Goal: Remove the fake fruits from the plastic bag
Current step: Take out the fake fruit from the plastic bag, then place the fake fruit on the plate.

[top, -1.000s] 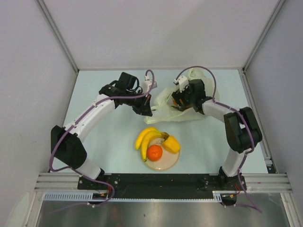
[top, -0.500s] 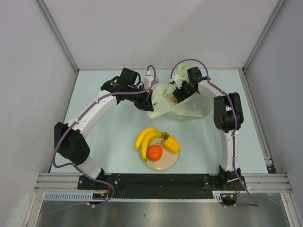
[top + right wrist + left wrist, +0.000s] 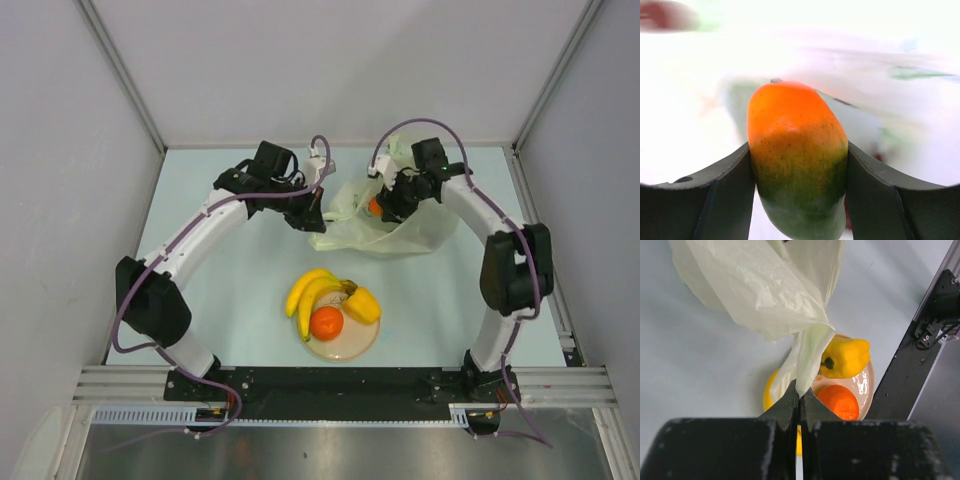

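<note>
The pale plastic bag (image 3: 385, 228) lies at the back middle of the table. My left gripper (image 3: 316, 212) is shut on its left edge; in the left wrist view the pinched bag (image 3: 765, 285) hangs from my gripper (image 3: 800, 399). My right gripper (image 3: 385, 207) is at the bag's mouth, shut on the green-red mango (image 3: 796, 155), which shows as an orange spot (image 3: 375, 206) from above. The banana bunch (image 3: 310, 292), the orange (image 3: 326, 322) and the yellow bell pepper (image 3: 362, 305) lie on the beige plate (image 3: 352, 347). Grapes and brown cluster are hidden.
The plate with fruit sits in front of the bag, between the two arms. Metal posts and grey walls bound the table at left, right and back. A black rail (image 3: 330, 380) runs along the near edge.
My right gripper has risen a little at the bag's mouth with the mango in it. My left gripper has stayed at the bag's edge and holds it.
</note>
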Motion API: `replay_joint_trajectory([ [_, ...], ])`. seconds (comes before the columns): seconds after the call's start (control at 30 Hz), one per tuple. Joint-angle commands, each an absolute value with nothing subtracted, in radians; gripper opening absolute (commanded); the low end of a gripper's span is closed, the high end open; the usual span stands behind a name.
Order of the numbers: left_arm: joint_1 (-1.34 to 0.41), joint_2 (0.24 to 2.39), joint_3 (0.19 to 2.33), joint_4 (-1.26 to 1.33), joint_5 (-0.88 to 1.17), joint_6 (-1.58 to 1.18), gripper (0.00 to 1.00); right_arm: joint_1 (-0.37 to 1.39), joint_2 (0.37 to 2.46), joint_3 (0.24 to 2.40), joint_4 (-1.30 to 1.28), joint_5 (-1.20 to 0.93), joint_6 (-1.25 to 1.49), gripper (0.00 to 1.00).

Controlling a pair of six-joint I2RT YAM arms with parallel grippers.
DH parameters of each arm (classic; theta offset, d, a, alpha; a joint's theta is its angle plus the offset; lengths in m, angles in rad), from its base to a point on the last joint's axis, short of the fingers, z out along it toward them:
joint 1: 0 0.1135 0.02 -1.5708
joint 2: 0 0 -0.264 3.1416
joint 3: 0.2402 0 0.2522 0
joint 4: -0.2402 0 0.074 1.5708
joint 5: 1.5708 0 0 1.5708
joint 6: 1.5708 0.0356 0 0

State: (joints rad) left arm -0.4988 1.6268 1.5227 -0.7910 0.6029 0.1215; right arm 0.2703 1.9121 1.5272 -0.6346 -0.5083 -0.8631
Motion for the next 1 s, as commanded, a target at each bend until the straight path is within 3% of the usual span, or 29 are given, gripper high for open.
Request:
replay_joint_trajectory([
  [0.0,-0.494,1.628,1.577,-0.758,0.609,0.114,0.0,0.264,1.715,1.506,-0.62,-0.587,-0.812,0.3],
  [0.33,-0.494,1.621,1.569,-0.736,0.586,0.084,0.0,0.305,1.45,1.391,-0.802,-0.614,-0.802,0.26],
  [0.77,-0.494,1.566,1.537,-0.719,0.6,0.087,0.0,0.868,1.135,0.985,-0.733,-0.393,-0.828,0.22],
  [0.97,-0.494,1.487,1.467,-0.68,0.6,0.089,0.0,1.038,1.114,0.928,-0.65,-0.337,-0.512,0.13],
])
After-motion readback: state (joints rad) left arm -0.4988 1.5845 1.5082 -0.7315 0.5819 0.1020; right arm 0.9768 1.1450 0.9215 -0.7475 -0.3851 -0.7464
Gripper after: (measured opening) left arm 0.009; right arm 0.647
